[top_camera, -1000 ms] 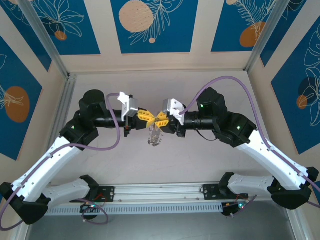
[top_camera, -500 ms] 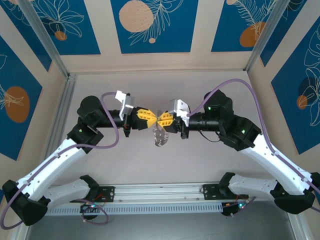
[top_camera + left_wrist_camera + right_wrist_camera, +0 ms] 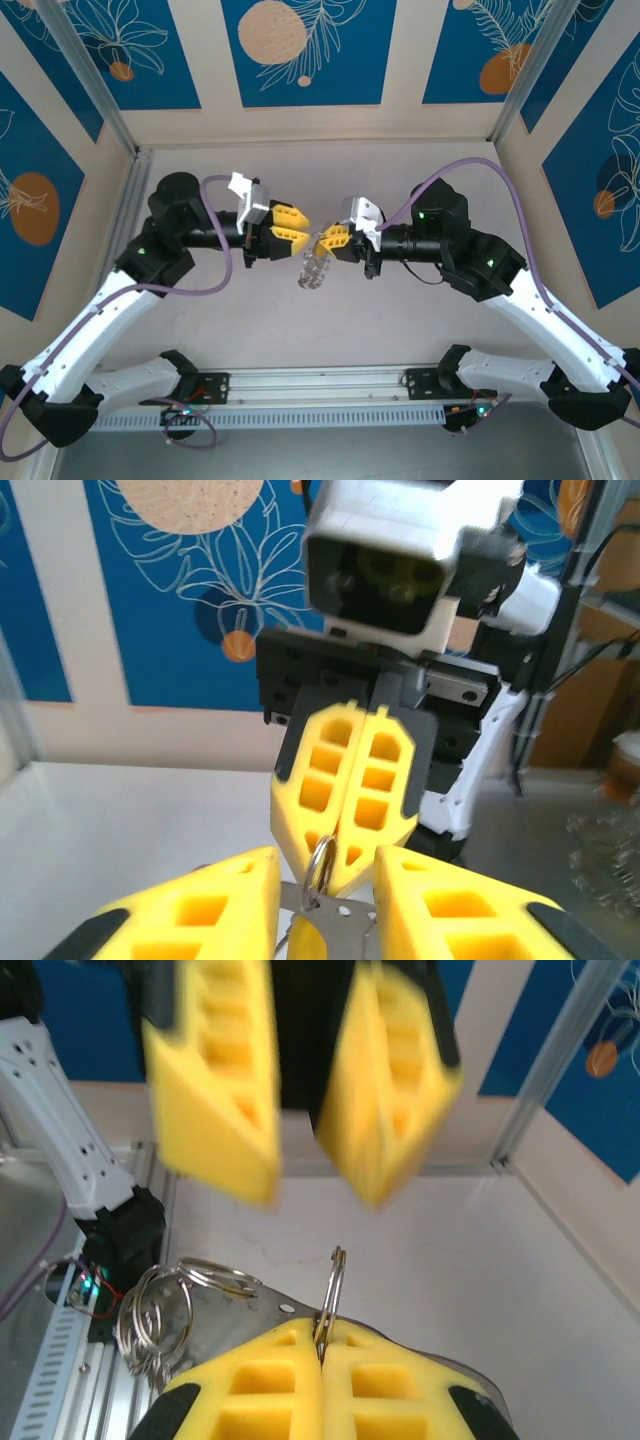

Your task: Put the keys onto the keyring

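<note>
The right fingers [image 3: 260, 1385] are clenched on the keyring [image 3: 336, 1285], holding its thin hoop upright and edge-on, probably so a key can be threaded on. The silvery keys [image 3: 314, 270] dangle beneath, above the bench [image 3: 400, 320]. The left fingers [image 3: 215, 905] stand apart, empty (just beside the hoop). Both forearms reach inward, roughly level, wrists facing each other.

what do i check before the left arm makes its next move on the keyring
1. Right gripper shut on the keyring: ok.
2. Left gripper open: ok.
3. Keyring lined up between the left fingers: ok in the left wrist view.
4. Silvery keys hanging free beside the right gripper: ok.
5. Keyring's split gap facing the left gripper: cannot tell.
</note>
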You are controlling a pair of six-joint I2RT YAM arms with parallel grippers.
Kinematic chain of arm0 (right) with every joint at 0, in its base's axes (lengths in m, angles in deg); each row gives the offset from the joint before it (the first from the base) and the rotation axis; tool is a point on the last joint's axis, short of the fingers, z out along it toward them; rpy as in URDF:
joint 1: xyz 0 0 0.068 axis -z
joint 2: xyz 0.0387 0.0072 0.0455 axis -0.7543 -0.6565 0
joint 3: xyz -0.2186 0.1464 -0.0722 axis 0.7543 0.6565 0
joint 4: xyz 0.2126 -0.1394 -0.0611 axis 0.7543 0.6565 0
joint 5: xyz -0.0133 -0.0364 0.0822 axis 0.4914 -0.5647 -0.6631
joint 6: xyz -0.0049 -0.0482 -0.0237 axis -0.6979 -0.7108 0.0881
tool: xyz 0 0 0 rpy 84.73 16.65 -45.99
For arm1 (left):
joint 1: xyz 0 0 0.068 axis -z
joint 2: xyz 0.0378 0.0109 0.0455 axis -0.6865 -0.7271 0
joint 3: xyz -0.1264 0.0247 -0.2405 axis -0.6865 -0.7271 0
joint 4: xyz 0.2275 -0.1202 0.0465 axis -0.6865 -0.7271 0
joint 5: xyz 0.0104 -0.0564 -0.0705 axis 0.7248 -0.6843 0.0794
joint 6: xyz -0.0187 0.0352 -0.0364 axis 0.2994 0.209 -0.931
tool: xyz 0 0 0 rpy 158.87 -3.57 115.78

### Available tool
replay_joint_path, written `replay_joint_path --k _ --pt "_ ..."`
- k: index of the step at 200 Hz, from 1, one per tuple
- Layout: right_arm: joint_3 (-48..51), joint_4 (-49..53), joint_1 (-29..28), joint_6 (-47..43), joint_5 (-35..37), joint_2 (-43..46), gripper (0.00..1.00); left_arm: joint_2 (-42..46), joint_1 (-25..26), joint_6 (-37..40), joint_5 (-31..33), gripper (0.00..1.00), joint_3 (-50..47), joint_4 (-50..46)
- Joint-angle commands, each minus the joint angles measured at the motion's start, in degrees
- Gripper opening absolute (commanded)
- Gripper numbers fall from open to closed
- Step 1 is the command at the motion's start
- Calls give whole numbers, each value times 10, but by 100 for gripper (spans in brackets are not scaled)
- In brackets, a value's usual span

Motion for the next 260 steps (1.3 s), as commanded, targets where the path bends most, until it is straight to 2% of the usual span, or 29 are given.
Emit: replay_joint_path --k 1,35,88,225,235,260 --pt "-38 51 3 -19 28 -17 0 -8 0 155 68 33 67 -212" --pt "-74 89 -1 -36 33 -40 0 -21 7 198 89 35 96 -266" --pt "-107 108 -14 -45 22 -65 0 -35 27 208 99 35 93 -254" --pt "-127 131 -32 -63 4 -91 0 -59 28 202 91 35 83 -231" --pt "-125 128 -33 -63 4 -89 0 -62 28 201 90 32 82 -229" --pt "-118 123 -33 -62 3 -88 0 -63 27 195 83 15 77 -218"
